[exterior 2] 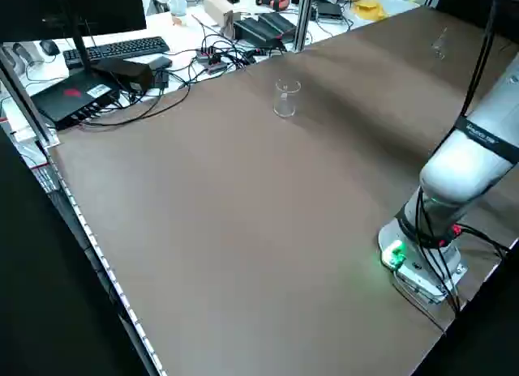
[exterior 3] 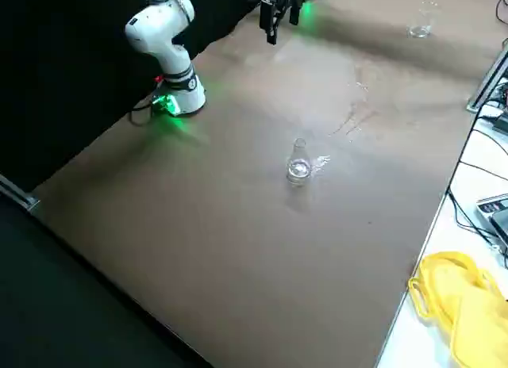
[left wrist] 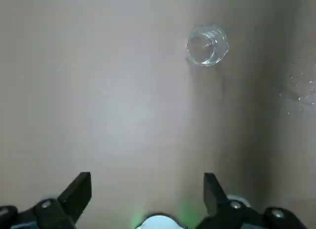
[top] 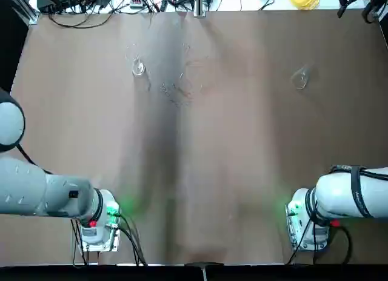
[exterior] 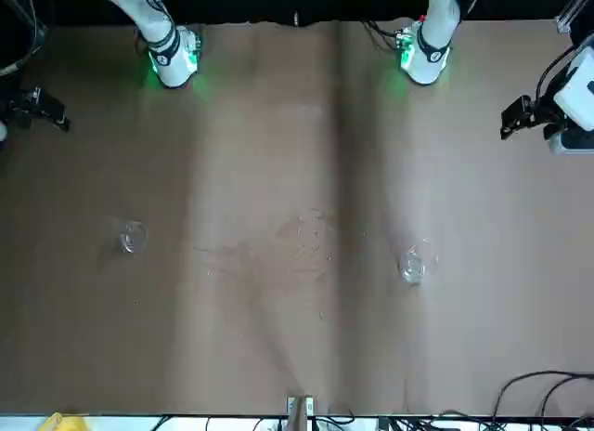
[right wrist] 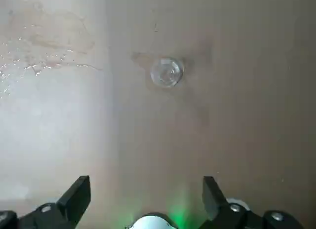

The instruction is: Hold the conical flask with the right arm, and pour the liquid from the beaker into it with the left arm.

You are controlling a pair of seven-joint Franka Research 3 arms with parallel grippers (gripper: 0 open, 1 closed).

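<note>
Nothing grasped yet; opening step only, a reach toward each vessel being the likely next call. Nearest, at the robot's edge: left arm (top: 42, 193) and right arm (top: 351, 193) folded back over their green-lit bases, wrists high, looking down. Left gripper (left wrist: 147, 189) spread wide, empty; right gripper (right wrist: 146, 189) likewise. Farther out on the brown table (top: 242, 172): beaker (top: 139, 67) upright on the left, conical flask (top: 300, 78) upright on the right, well apart. Between them, faint wet streaks (top: 179, 90).

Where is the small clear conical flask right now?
The small clear glass conical flask stands upright on the far right of the brown table in the top view, far across from the straight-sided clear glass beaker.
</note>
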